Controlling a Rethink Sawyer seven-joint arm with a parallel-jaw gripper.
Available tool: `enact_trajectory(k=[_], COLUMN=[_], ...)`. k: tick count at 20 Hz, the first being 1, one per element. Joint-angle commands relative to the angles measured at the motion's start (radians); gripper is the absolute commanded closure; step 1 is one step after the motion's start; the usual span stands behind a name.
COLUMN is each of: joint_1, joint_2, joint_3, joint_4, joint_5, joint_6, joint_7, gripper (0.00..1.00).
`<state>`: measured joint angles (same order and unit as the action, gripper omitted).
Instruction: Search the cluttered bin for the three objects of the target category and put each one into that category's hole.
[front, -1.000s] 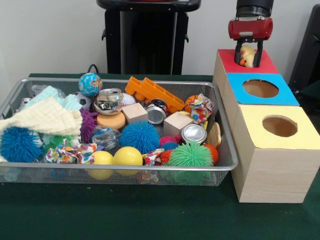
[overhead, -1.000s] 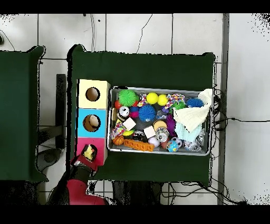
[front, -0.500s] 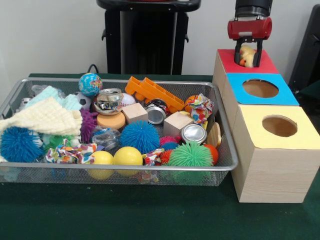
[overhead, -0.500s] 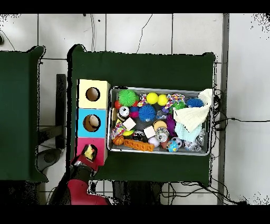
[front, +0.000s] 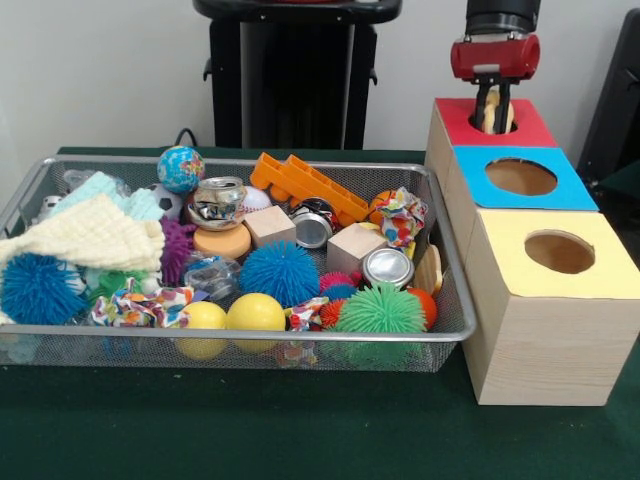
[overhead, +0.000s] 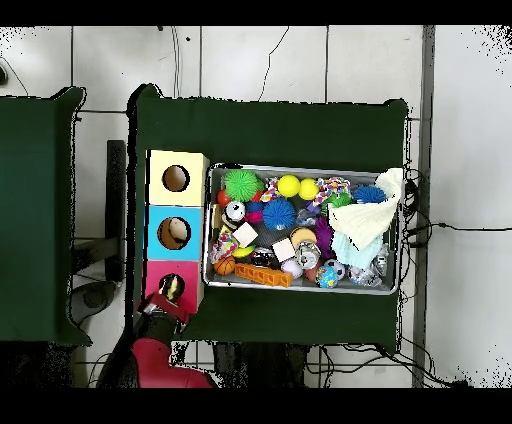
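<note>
My gripper (front: 491, 118) hangs right over the round hole (front: 503, 116) of the red-panelled box (front: 532, 128), with its tips at the opening. It also shows over the red box in the overhead view (overhead: 170, 291). The small yellow soft toy no longer shows clearly. Only a pale bit (overhead: 172, 288) shows at the hole from above, and I cannot tell whether it is held. The wire mesh bin (front: 455, 330) lies left of the boxes, full of clutter. No tiger toy shows clearly in it.
The blue-panelled box (front: 570, 192) and the yellow-panelled box (front: 610, 265) stand in a row in front of the red one. The bin holds spiky balls (front: 380, 310), yellow balls (front: 256, 312), cans (front: 388, 266), wooden cubes (front: 354, 245), an orange plastic piece (front: 305, 185), cloth scraps (front: 402, 216) and a pale knitted cloth (front: 90, 235).
The yellow toy stood plainly between the gripper's tips over the red box. Now only part of it shows there, and the gripper has shifted slightly left.
</note>
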<state>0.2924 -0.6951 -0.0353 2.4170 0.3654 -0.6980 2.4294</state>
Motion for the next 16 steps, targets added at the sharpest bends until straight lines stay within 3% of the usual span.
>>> enact_trajectory(k=[1, 15, 16], joint_1=[-0.051, -0.096, -0.096], joint_2=[0.054, 0.040, 0.040], joint_3=[0.107, 0.128, 0.127], joint_4=[0.042, 0.057, 0.057], joint_5=[-0.058, -0.093, -0.092], joint_6=[0.119, 0.115, 0.115], joint_7=[0.238, 0.231, 0.224], gripper=[1.00, 1.00, 0.00])
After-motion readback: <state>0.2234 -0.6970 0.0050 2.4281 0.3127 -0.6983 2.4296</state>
